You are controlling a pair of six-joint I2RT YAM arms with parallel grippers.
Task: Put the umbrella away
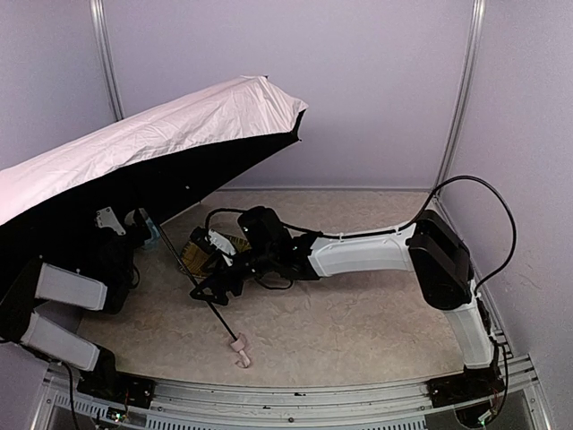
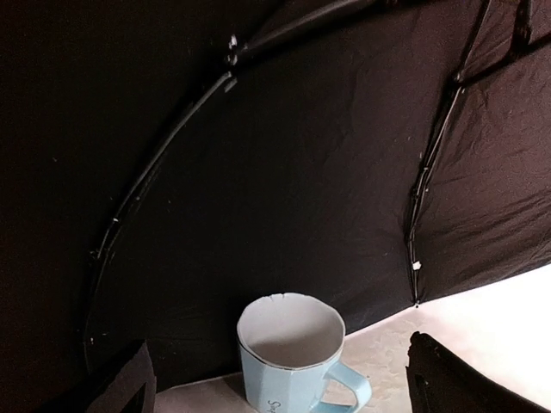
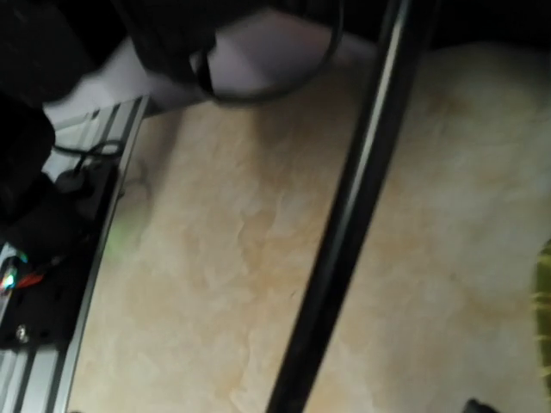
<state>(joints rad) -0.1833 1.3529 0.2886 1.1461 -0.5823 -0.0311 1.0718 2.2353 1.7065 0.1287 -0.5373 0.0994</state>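
The umbrella (image 1: 161,134) stands open at the left, its pale pink canopy tilted over the left arm and its black lining (image 2: 284,155) filling the left wrist view. Its thin black shaft (image 1: 224,324) slants down to the pink handle (image 1: 240,351), which lies on the table near the front. My right gripper (image 1: 208,291) hovers at the shaft's middle. In the right wrist view the shaft (image 3: 344,232) crosses the middle with no finger closed on it. My left gripper (image 2: 284,379) is open and empty under the canopy.
A light blue mug (image 2: 293,357) stands upright just ahead of the left fingers (image 2: 448,379). A woven yellow tray (image 1: 199,253) lies behind the right gripper. The front rail (image 1: 295,394) and the purple walls bound the table.
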